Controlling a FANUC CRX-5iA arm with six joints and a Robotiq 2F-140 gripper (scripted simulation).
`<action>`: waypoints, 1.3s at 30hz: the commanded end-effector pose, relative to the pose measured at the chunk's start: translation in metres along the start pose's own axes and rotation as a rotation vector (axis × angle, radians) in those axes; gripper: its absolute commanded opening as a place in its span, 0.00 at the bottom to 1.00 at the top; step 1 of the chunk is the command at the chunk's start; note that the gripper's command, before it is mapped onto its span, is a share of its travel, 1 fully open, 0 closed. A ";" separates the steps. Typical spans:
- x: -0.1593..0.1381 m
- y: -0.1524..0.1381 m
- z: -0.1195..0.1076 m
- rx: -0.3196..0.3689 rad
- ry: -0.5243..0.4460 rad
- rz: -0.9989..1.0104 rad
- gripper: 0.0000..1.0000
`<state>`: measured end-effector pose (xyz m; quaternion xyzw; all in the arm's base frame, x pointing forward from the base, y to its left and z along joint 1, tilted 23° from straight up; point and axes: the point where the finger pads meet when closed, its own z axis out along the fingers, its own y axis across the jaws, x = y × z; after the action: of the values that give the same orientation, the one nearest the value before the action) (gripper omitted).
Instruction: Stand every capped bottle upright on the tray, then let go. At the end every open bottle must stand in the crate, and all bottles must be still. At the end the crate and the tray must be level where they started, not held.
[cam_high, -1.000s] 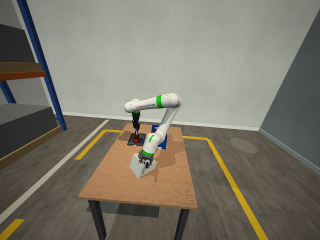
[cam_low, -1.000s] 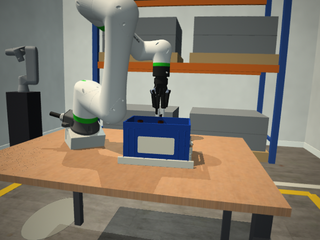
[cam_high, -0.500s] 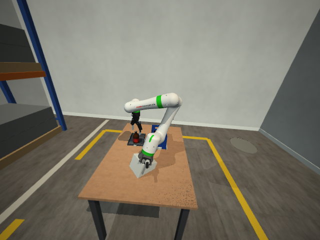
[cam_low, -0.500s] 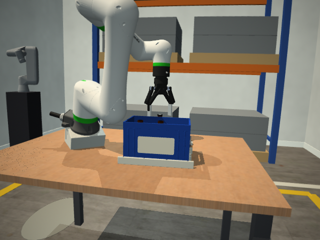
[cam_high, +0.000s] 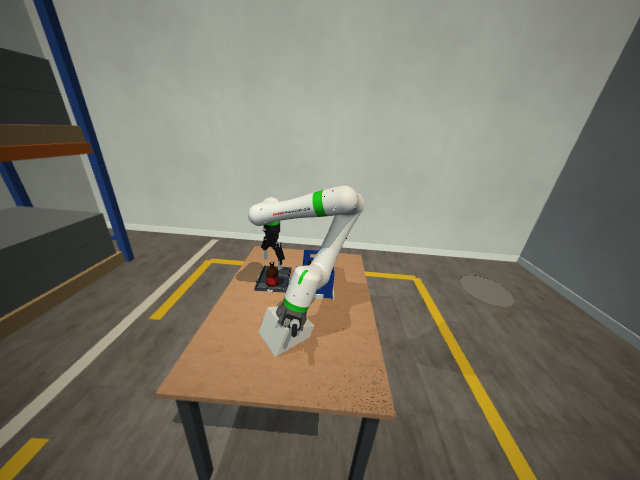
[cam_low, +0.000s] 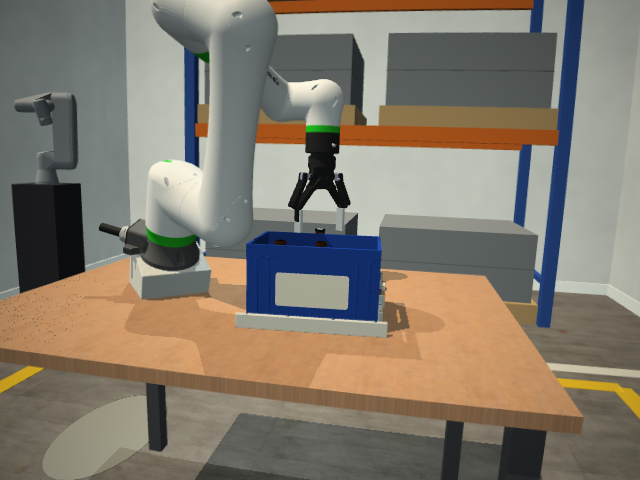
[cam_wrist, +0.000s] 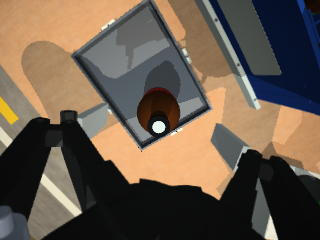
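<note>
- Gripper (cam_high: 272, 261) (cam_low: 319, 221) (cam_wrist: 161, 123): one, spread fully wide, holding nothing, above the tray.
- Brown bottle (cam_high: 271, 276) (cam_wrist: 158, 111): one, upright on one dark tray (cam_high: 265, 290) (cam_wrist: 107, 101).
- Blue crate (cam_high: 326, 290) (cam_low: 313, 284) (cam_wrist: 287, 100): one, beside the tray; two bottle tops (cam_low: 280, 242) show inside.

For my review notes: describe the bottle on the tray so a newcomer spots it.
Beside the blue crate lies a dark shallow tray. The brown bottle with a red band stands upright there, outside the crate, unlike the bottles whose tops show inside it.
</note>
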<state>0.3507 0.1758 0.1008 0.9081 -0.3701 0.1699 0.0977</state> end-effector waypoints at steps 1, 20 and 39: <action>0.000 0.000 0.000 0.000 0.000 0.000 1.00; 0.000 0.000 0.000 0.000 0.000 0.000 1.00; 0.000 0.000 -0.004 0.000 0.000 0.000 1.00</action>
<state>0.3506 0.1758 0.1009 0.9081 -0.3701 0.1698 0.0977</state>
